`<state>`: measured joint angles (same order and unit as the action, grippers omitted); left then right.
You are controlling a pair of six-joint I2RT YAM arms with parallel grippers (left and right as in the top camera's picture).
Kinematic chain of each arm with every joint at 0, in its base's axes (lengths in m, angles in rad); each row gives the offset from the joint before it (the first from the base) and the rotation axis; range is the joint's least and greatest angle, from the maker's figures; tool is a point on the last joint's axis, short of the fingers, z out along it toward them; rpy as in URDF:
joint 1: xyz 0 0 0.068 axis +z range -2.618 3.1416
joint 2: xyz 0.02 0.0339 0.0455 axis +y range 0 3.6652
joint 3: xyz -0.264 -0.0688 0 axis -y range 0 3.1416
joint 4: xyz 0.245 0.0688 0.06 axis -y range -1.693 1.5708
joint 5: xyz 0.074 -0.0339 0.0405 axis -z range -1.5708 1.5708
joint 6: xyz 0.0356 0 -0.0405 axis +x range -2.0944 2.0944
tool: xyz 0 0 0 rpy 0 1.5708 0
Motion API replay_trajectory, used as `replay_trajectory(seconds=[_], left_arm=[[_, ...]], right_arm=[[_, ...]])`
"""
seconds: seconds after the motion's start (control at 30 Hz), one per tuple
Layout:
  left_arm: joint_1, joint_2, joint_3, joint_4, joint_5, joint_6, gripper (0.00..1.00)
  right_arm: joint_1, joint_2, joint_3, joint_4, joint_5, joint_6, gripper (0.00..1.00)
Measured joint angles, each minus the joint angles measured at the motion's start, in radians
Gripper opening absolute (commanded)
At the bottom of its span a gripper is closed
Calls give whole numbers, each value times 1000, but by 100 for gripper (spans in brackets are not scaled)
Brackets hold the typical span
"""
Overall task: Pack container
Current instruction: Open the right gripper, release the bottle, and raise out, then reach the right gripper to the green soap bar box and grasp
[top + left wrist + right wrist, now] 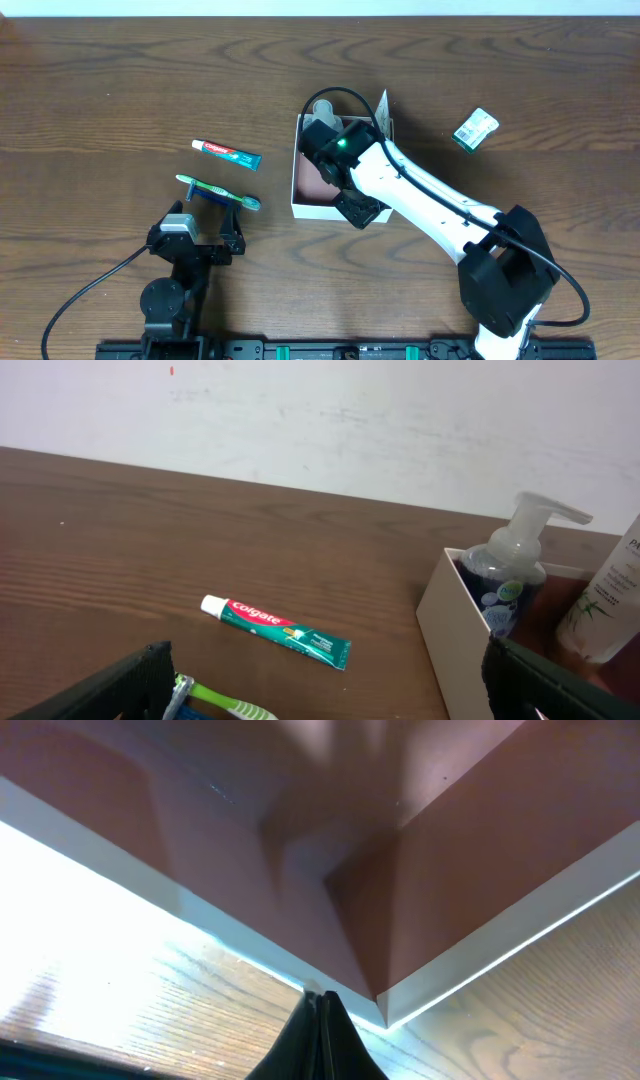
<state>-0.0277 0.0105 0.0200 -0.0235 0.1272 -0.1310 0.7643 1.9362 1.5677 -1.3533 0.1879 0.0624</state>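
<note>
Right wrist view: the right pincer, pinched shut and empty, hangs at the container corner and could knock it askew.

One each: container, toothpaste tube, toothbrush, pump bottle, white bottle, green packet.

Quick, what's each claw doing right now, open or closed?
Left gripper: open, holding nothing.
Right gripper: shut, nothing visible in it.
</note>
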Motion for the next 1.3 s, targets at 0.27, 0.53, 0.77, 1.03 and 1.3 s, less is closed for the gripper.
replay_trajectory(seconds=[0.27,0.53,0.77,1.03,1.3], left_arm=[[0,0,0,0,0,0,98],[0,0,0,0,0,0,98],[0,0,0,0,0,0,98],[0,0,0,0,0,0,98],[0,0,0,0,0,0,98]], right_arm=[[0,-63,19,45,-8,-16,3],[-51,-356,99,108,18,120,19],[-328,-523,116,112,16,220,36],[-606,-404,116,198,-69,286,67],[-694,-138,116,314,-110,406,84]])
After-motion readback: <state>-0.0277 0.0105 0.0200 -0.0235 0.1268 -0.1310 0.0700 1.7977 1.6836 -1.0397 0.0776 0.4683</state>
